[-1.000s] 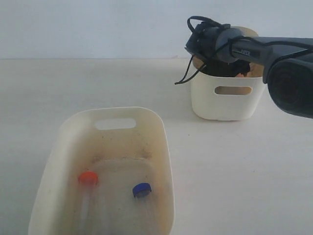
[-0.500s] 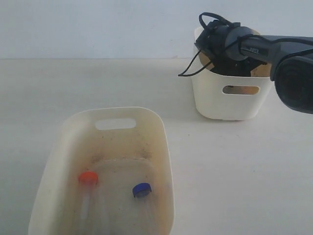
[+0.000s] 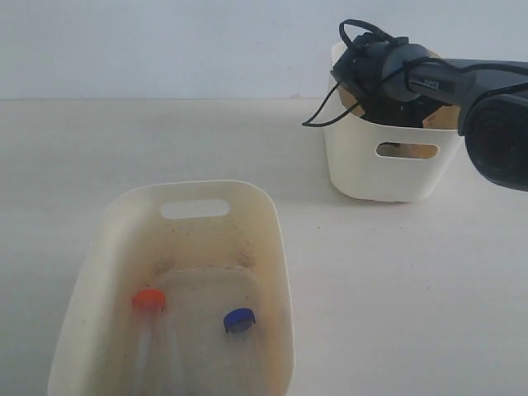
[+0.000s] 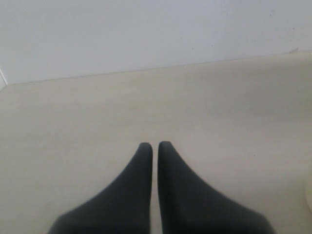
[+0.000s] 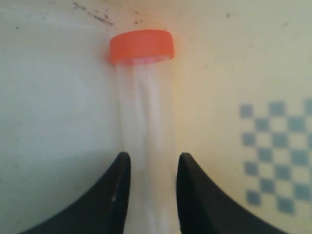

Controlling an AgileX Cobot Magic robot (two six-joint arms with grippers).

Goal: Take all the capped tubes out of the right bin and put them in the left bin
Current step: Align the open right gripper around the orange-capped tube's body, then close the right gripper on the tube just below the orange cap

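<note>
In the right wrist view a clear tube (image 5: pixel 145 107) with an orange cap (image 5: pixel 141 46) lies on the speckled floor of the right bin (image 3: pixel 363 177). My right gripper (image 5: pixel 152 158) is shut on this tube's body, one finger against each side. In the exterior view the right arm (image 3: pixel 396 70) reaches down into that bin, and its fingers are hidden by the wall. The left bin (image 3: pixel 280 247) holds an orange-capped tube (image 3: pixel 148 299) and a blue-capped tube (image 3: pixel 239 319). My left gripper (image 4: pixel 155 146) is shut on nothing above bare table, outside the exterior view.
A blue-and-white checkered patch (image 5: pixel 275 146) shows on the right bin's inner surface beside the tube. A black cable (image 3: pixel 326 111) loops from the right arm over the bin's near corner. Pale tabletop (image 3: pixel 379 280) lies between the two bins.
The right arm has moved right and deeper into the right bin, and the bin itself has shifted a little to the right. The tubes in the left bin have stayed put.
</note>
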